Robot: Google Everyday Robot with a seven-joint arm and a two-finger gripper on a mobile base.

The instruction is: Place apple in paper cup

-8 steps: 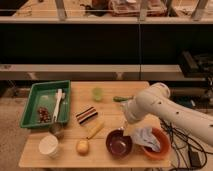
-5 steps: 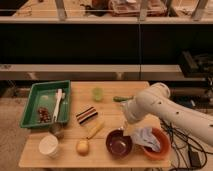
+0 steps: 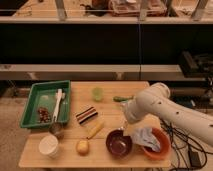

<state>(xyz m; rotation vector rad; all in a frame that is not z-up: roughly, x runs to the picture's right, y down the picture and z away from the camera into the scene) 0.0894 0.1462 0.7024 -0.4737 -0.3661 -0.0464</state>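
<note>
My gripper (image 3: 127, 122) hangs well above the right half of the wooden table (image 3: 132, 89), at the end of my white arm (image 3: 165, 107), which comes in from the right and bends down. Whether it is open or closed I cannot tell, and I see nothing in its hold.

Just below it, toward the front edge, sits the maroon bowl (image 3: 119, 144). To the right of that, near the gripper's lower right, is an orange bowl (image 3: 163, 150) with a crumpled pale cloth (image 3: 145, 137) in it.

The apple (image 3: 82, 146) lies on the table to the gripper's lower left, well apart from it, left of the maroon bowl. Further left again stands the paper cup (image 3: 49, 145), upright, near the apple but not touching it.

Between the gripper and the apple lies a pale yellow corn-like piece (image 3: 95, 130), and just left of the gripper is a striped block (image 3: 87, 115). Behind the gripper lie a small green piece (image 3: 121, 99) and, further left, a small green cup (image 3: 97, 93). Far to the left sits a green tray (image 3: 31, 102) holding a white utensil (image 3: 58, 104).
</note>
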